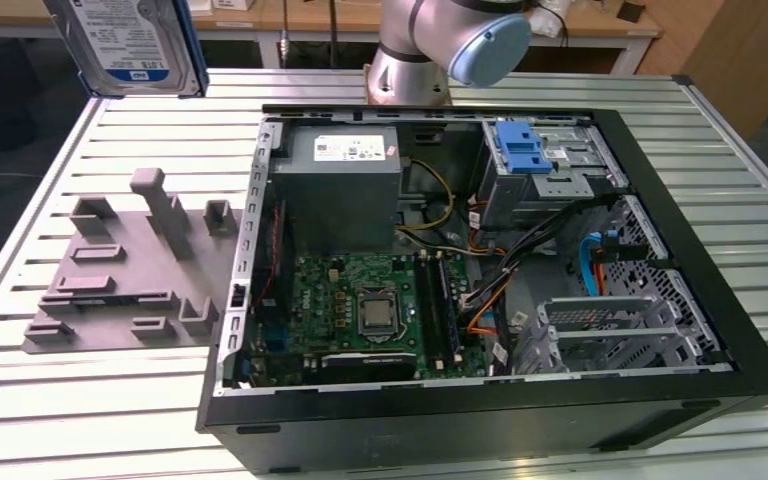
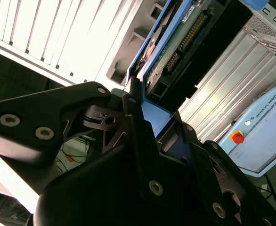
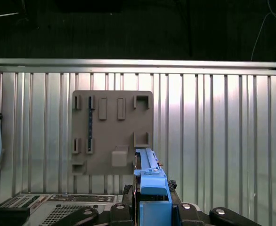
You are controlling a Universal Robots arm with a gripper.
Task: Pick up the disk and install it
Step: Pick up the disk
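The disk hangs upright in the air above the table's far corner at the exterior view's left, its white-and-blue label facing the camera and a blue rail along its edge. In the second wrist view my gripper is shut on the disk, with the black fingers clamped on its blue frame and the green circuit-board side showing. In the first wrist view the disk appears edge-on as a blue strip rising from my gripper.
An open computer case lies on the slatted table, with a grey power-supply box, a blue-latched drive cage and a metal cage. A grey fixture plate lies beside it. The arm's base stands behind the case.
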